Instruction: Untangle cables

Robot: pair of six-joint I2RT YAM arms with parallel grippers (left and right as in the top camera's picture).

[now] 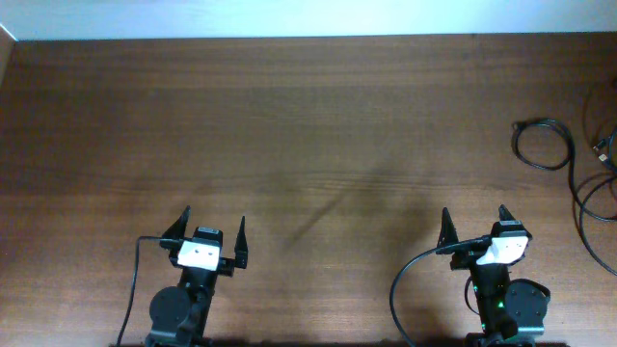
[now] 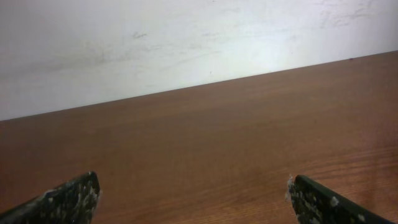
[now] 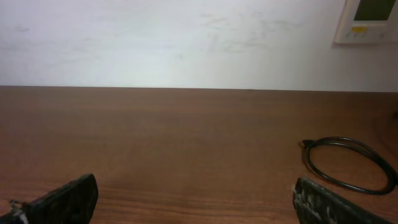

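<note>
Black cables (image 1: pixel 569 159) lie in loose loops at the tabletop's (image 1: pixel 308 116) far-right edge, well apart from both arms. Left gripper (image 1: pixel 212 229) and right gripper (image 1: pixel 474 222): fingers spread, holding nothing. White wall panel (image 3: pixel 367 22) lettering is too small to read.

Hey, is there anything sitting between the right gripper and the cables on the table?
Nothing visible stands in the way. Only bare wooden table lies between the open right gripper and the cables, which rest ahead and to its right near the table's right edge, partly cut off in the overhead view.
</note>
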